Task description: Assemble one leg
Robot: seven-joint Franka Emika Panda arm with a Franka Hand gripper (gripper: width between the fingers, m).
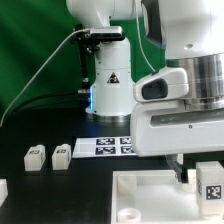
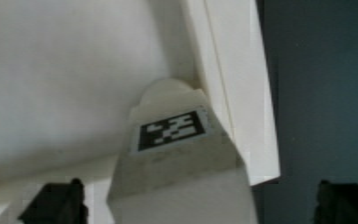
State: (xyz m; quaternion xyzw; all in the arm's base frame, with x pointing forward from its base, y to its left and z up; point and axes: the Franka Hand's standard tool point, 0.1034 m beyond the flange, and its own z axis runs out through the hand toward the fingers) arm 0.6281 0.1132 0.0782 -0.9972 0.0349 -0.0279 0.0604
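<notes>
A leg [image 2: 172,132], a white stubby block with a square marker, lies between my gripper [image 2: 201,200] fingers, with a gap on each side. The dark fingertips [image 2: 55,200] stand wide apart, so the gripper is open and around the leg without touching it. Behind the leg is the large white tray-like piece [image 2: 69,80] and its raised rim [image 2: 229,60]. In the exterior view the same leg [image 1: 211,183] stands upright at the right near part of the tray-like piece [image 1: 150,190], under my white hand [image 1: 185,135]. The fingers are mostly hidden there.
Two more legs [image 1: 36,155] [image 1: 61,155] lie on the black table at the exterior view's left. The marker board [image 1: 105,146] lies behind the tray-like piece. A white part [image 1: 3,188] shows at the left edge. The arm's base [image 1: 108,85] stands at the back.
</notes>
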